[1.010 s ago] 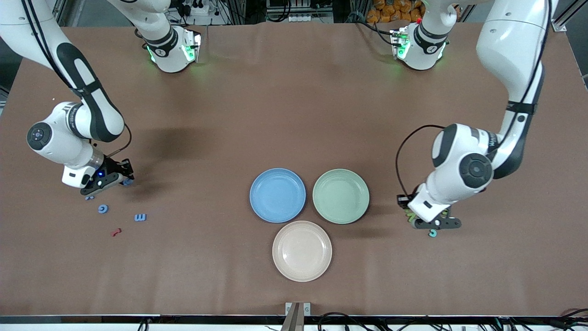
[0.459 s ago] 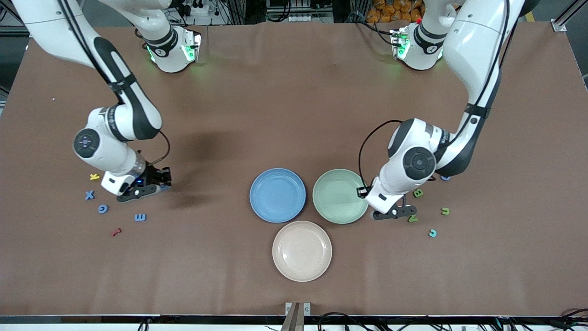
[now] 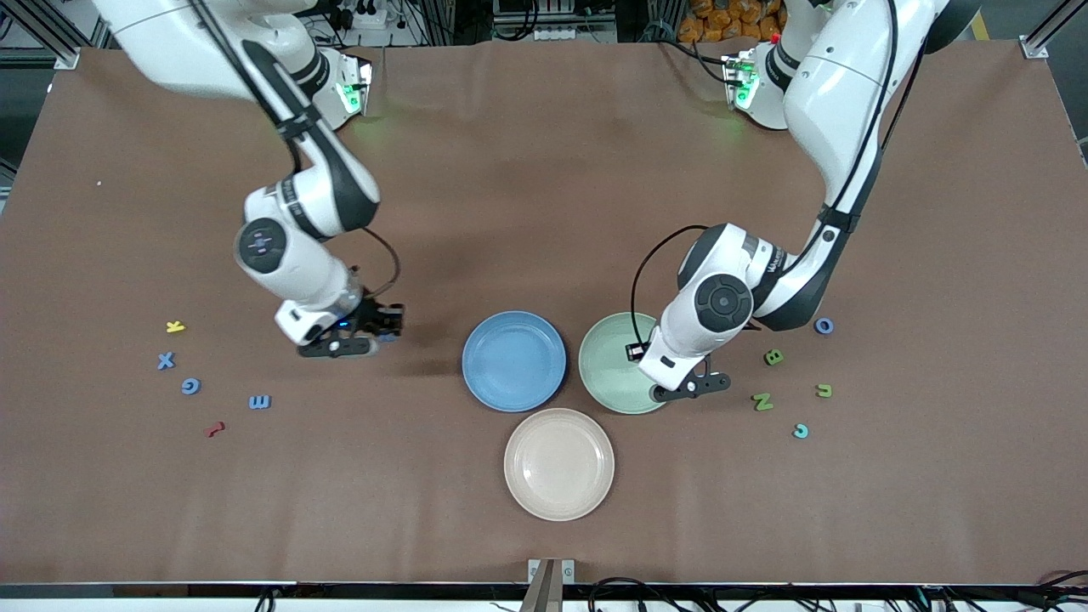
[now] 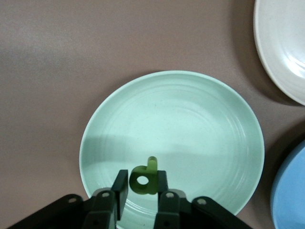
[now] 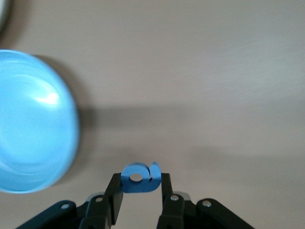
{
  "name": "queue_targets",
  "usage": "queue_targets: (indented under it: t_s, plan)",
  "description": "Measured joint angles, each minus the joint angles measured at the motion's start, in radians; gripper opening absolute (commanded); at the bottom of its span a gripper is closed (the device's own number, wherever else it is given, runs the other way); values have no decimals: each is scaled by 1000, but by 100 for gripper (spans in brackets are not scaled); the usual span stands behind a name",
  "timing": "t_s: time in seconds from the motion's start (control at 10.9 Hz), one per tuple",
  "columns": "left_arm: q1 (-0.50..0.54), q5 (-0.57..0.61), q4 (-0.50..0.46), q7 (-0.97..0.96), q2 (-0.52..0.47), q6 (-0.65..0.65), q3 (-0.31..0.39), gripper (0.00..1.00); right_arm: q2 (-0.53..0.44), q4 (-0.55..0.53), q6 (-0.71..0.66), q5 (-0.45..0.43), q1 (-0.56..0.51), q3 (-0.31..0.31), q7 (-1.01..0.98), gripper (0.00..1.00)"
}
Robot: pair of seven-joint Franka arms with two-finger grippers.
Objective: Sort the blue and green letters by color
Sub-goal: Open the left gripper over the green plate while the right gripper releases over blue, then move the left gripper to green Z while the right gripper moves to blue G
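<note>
Three plates are seen mid-table and all three are bare: the blue plate [image 3: 513, 360], the green plate [image 3: 619, 361] beside it toward the left arm's end, and the cream plate [image 3: 558, 463] nearer the camera. Nothing is sorted yet, then, though two deliveries appear close.

The left gripper [image 4: 139, 196] is held over the green plate's rim, its jaws pinched on a green letter [image 4: 145, 177] that hangs above the plate. The right gripper [image 5: 139, 194] is poised over bare table just short of the blue plate, jaws clamped on a blue letter [image 5: 139, 177]; a little more travel is judged to be needed before it can be dropped.

Plenty is left on the table. Toward the right arm's end lie blue letters X [image 3: 166, 360], G [image 3: 190, 386] and E [image 3: 259, 402], with a yellow letter [image 3: 175, 326] and a red letter [image 3: 215, 429] among them. Toward the left arm's end lie a blue O [image 3: 823, 325], green B [image 3: 773, 357], N [image 3: 762, 402] and another green letter [image 3: 824, 391], plus a teal one [image 3: 800, 431] whose colour class cannot be judged
</note>
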Motion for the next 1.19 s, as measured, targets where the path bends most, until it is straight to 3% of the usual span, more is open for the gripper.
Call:
queue_targets:
  t_s: [0.28,0.64,0.73,0.92,1.01,1.19]
  plan:
    - [-2,0,8,0,2,0,1,100,58,116,-29,3,107,1,212,0]
    - [-5,23,16,1,1,0,9,100,204,286,-29,3,208,0,401,3]
    - [-1,37,16,3,1,0,14,100,233,323,-29,3,222,-1,411,27]
    - [12,50,16,36,1,0,22,100,276,387,-28,3,238,-3,412,95]
    - [28,51,15,82,1,-1,26,100,286,406,-30,3,244,-9,414,100]
    - [74,51,9,172,1,-1,27,100,293,408,-40,3,246,-26,416,100]
